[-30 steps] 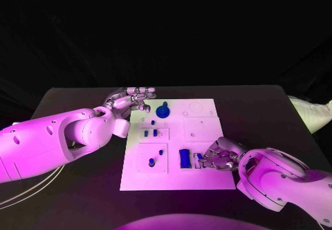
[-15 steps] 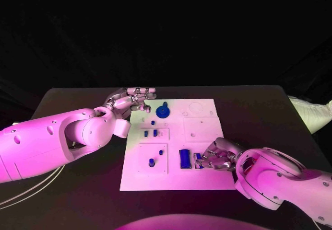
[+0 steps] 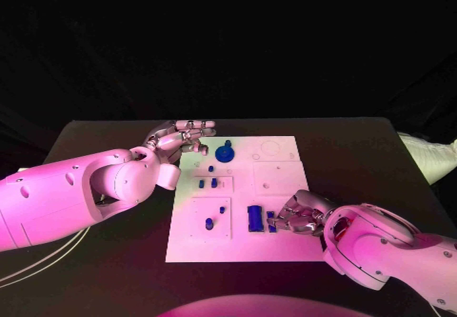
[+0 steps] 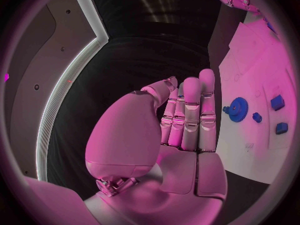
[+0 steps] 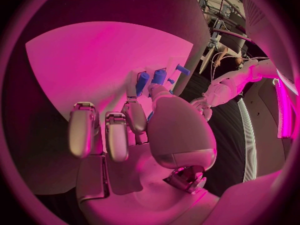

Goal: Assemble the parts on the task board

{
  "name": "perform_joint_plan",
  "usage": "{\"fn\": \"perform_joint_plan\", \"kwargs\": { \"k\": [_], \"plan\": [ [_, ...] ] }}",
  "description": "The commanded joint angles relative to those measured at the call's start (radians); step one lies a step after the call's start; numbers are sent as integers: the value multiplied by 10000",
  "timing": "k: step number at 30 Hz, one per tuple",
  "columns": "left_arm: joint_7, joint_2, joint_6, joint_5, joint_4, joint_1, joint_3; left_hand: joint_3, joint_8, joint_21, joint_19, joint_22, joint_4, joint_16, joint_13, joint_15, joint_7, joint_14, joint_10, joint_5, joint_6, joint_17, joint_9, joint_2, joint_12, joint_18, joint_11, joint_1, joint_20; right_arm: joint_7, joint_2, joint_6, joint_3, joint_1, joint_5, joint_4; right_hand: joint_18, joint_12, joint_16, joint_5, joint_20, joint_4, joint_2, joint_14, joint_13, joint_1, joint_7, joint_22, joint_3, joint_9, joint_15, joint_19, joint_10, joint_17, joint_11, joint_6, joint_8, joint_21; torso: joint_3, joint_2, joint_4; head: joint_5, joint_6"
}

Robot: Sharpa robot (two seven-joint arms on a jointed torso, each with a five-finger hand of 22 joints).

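The task board (image 3: 276, 251) lies in the middle of the black table (image 3: 362, 142). The right hand (image 3: 300, 214) hovers over the board's near right part, its fingers curled beside a small blue part (image 3: 273, 217); whether they pinch it cannot be told. Just beside stands a taller blue block (image 3: 254, 218). The left hand (image 3: 181, 137) hangs at the board's far left corner, fingers straight and together, holding nothing, near a blue gear (image 3: 224, 154). Smaller blue pegs (image 3: 211, 182) stand between.
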Motion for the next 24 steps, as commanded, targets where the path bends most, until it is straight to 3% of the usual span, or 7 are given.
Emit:
{"fn": "perform_joint_plan", "kwargs": {
  "k": [1, 3, 8, 11, 17, 24],
  "plan": [
    [34, 15, 194, -45, 21, 1, 5, -29, -5, -39, -46, -15, -49, 53, -14, 3, 0, -79, -71, -10, -72, -9, 1, 105, 55, 192, 19, 1, 15, 60, 27, 79, -3, -12, -215, 26, -54, 7, 66, -402, 23, 2, 19, 905, 169, -247, 17, 50, -202, 29, 6, 68, 131, 1921, -84, 45, -30, 53, -1, -5, 2, 13, 2],
    [32, 15, 196, -45, 21, 1, 5, -29, -5, -39, -46, -15, -49, 53, -14, 3, 0, -79, -71, -10, -72, -9, 1, 105, 55, 192, 19, 1, 15, 70, 27, 53, -3, -13, -252, 28, -53, 9, 64, -719, 24, 3, 48, 905, 175, -370, 12, 51, -337, 47, 4, 68, 134, 1920, -86, 46, -37, 51, 1, -3, 2, 15, 6],
    [31, 12, 196, -45, 21, 1, 5, -29, -5, -39, -46, -15, -49, 53, -14, 3, 0, -79, -71, -10, -72, -9, 1, 105, 55, 192, 19, 1, 15, 115, 13, -26, -3, -13, -350, 25, -51, 0, 61, -2005, 22, 3, 163, 904, 194, -770, 11, 54, -887, 125, 5, 66, 136, 1916, -91, 41, -60, 43, -1, -10, -5, 11, 10],
    [30, 9, 197, -45, 20, 1, 5, -29, -5, -39, -46, -15, -49, 53, -14, 3, 0, -79, -71, -10, -72, -9, 1, 105, 55, 192, 19, 1, 15, 153, -29, -22, -3, -14, -432, 37, -52, -6, 59, -2223, 24, -12, 190, 904, 198, -746, 6, 58, -1008, 150, 1, 67, 134, 1914, -87, 42, -64, 43, 5, -4, -5, -4, 15],
    [26, -8, 198, -45, 20, 1, 5, -29, -5, -39, -46, -15, -49, 53, -14, 3, 0, -79, -71, -10, -72, -9, 1, 105, 55, 192, 19, 1, 15, 344, -212, 221, -3, -32, -529, 111, -48, -22, 59, -2944, 25, -263, 172, 905, 214, 164, 17, 46, -1221, 234, 4, 52, 123, 1918, -81, 20, -89, 21, 13, 6, -7, 2, 13],
    [22, -22, 200, -45, 17, 1, 5, -29, -5, -39, -46, -15, -49, 53, -14, 3, 0, -79, -71, -10, -72, -9, 1, 105, 55, 192, 19, 1, 15, 454, -403, 412, -4, -65, -664, 190, -50, -23, 63, -3262, 33, -322, 158, 906, 225, 462, 26, 57, -1390, 271, 13, 55, 121, 1928, -72, 15, -103, 22, 10, -3, -15, -3, 6]
  ]
}}
